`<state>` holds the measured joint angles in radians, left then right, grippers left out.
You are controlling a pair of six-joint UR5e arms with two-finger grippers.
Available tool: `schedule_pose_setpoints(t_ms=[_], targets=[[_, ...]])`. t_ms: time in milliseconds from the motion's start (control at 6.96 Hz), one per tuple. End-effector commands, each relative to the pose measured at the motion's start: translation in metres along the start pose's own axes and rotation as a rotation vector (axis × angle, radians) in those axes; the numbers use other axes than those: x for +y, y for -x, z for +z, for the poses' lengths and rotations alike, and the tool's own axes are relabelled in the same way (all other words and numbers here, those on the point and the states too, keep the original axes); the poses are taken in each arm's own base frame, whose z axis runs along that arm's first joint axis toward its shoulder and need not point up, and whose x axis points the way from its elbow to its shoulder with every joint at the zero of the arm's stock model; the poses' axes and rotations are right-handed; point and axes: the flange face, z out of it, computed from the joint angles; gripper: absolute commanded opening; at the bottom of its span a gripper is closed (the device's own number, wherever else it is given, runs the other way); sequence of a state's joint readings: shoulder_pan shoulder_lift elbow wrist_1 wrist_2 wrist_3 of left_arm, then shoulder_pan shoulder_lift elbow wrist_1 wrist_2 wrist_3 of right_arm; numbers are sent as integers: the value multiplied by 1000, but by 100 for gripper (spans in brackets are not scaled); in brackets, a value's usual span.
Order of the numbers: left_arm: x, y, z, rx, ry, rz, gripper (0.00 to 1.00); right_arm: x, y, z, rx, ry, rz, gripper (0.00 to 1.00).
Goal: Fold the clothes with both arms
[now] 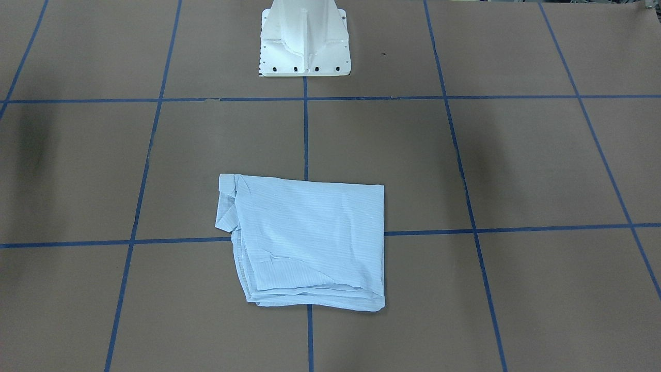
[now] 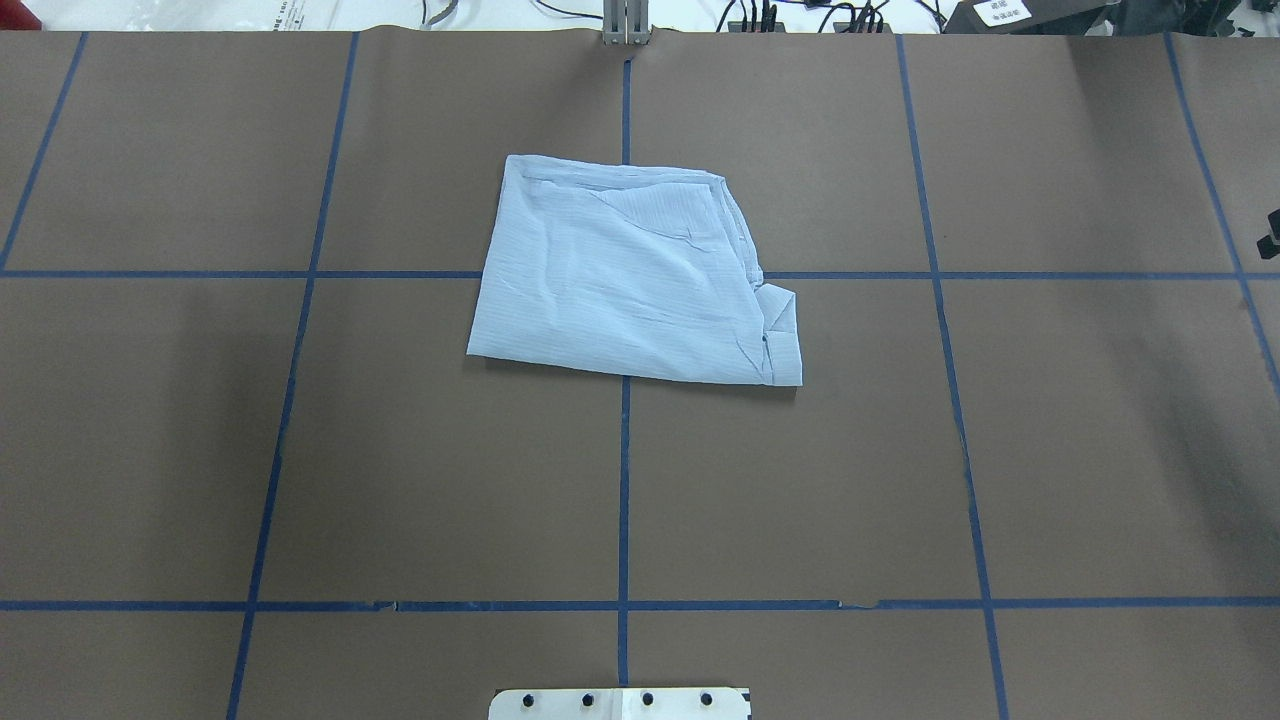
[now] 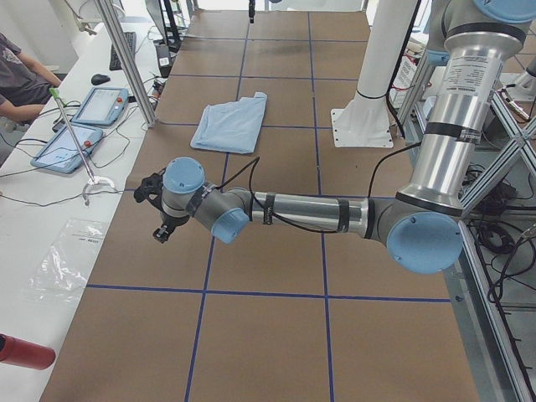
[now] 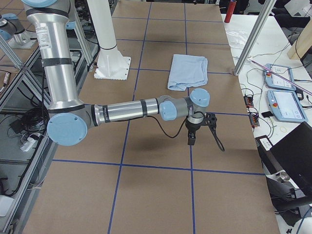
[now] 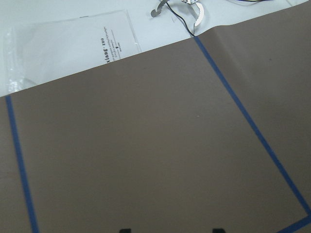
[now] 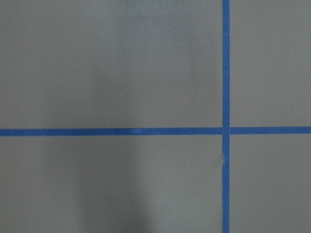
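The folded shirt (image 1: 310,243) lies flat in the middle of the surface (image 1: 516,165), well apart from both tools. It looks thin, light and limp, so I would pinch its corners through all the layers. The left tool (image 5: 170,229) has its tips apart; the right tool (image 4: 191,140) is wide open.

The shirt (image 2: 620,280) is thin matt cloth, faintly striped and creased. Matt brown paper covers the table (image 2: 400,450), crossed by smooth blue tape (image 2: 623,480). The left arm (image 3: 310,213) and right arm (image 4: 126,109) have satin silver metal tubes with smooth light-blue caps; the pedestal (image 1: 304,41) is glossy white.
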<state>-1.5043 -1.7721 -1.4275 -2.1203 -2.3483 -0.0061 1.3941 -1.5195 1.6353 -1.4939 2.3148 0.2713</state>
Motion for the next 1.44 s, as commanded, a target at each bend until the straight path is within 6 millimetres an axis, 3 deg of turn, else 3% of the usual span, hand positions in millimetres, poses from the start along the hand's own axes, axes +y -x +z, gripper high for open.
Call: schedule_pose_setpoints(t_ms=[0, 287, 575, 1006, 1293], targets=[[48, -9, -30, -13, 8, 5, 100, 37, -9, -14, -21, -18, -20, 100], [80, -10, -28, 17, 28, -18, 100, 48, -10, -18, -23, -22, -27, 100], [79, -10, -28, 1, 25, -11, 100, 52, -15, -16, -10, -21, -29, 100], [82, 1, -25, -56, 68, -52, 100, 77, -32, -6, 0, 7, -59, 100], [88, 3, -23, -45, 118, -106, 100, 81, -30, -20, -6, -17, -59, 100]])
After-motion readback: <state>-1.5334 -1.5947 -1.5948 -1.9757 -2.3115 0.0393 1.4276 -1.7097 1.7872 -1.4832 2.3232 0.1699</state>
